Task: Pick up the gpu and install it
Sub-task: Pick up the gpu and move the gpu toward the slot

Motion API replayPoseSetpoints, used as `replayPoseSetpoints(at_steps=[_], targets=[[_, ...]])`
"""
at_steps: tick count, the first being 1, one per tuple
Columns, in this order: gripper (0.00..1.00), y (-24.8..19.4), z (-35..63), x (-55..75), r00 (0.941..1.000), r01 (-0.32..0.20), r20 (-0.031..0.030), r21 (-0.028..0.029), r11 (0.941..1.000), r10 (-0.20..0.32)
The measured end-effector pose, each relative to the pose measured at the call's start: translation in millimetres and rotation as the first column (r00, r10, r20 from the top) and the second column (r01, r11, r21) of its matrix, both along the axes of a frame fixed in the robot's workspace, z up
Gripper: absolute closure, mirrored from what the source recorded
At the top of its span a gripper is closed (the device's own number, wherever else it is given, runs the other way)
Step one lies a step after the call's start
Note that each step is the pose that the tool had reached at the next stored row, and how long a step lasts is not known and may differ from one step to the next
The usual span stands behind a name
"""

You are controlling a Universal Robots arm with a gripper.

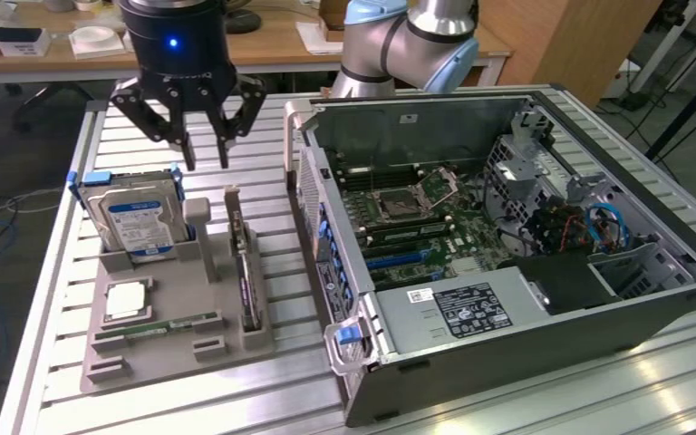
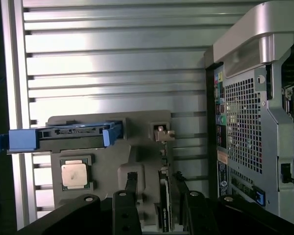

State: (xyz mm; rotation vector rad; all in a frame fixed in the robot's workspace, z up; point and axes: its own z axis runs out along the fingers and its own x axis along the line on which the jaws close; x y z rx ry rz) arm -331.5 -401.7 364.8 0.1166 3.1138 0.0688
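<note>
Bright light fell from above. The ribbed counter [image 2: 112, 103] glared almost white in the wrist view and shone along its near edge in the exterior view. The case [image 1: 420, 118] held deep shadow inside; the pincer [image 2: 154, 196] looked nearly black.

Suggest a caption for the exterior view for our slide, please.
Open end effector hovers above the gpu standing on edge in a gray holder, beside the open computer case.
</note>
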Motion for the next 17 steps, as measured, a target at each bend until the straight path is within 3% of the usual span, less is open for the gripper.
replayPoseSetpoints(at_steps=[17], targets=[[0.59, -1.1, -2.9, 1.8, 1.0000, 0.000, 0.0000, 0.0000, 1.0000, 0.000]])
